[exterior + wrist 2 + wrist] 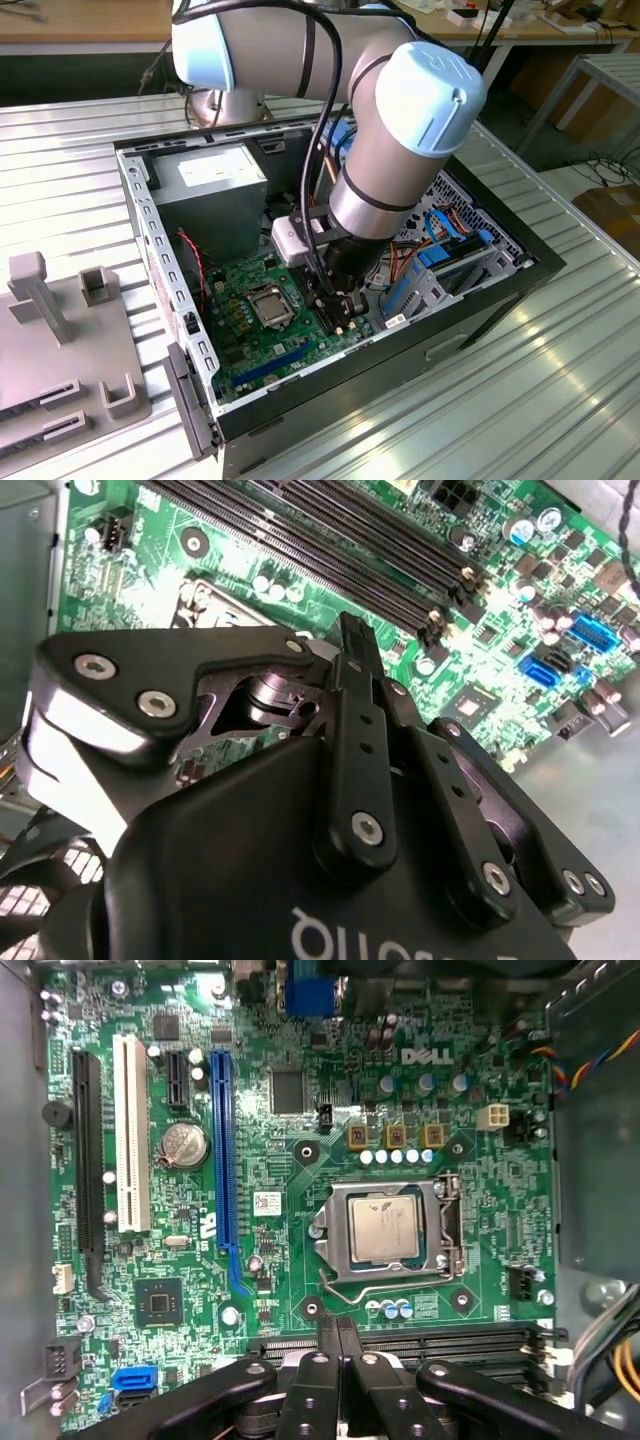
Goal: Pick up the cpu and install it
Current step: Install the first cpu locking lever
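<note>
In the exterior view, a grey fixture plate (70, 340) is seen at the left of the frame, and right of it stands the opened computer case (150, 230) with the green motherboard (245, 335) on its floor. The cpu (271, 305) is found near the middle of that frame, seated inside the metal socket frame (268, 290); in the first wrist view the cpu (385, 1226) appears right of centre, lying flat and square within the socket frame (330, 1222), so placement is judged to be done. Whether the frame is latched cannot be told. Just right of the socket, the gripper (338, 310) is held low over the board; its fingers (338, 1345) are pressed together with nothing between them, above the black memory slots (450, 1340).
</note>
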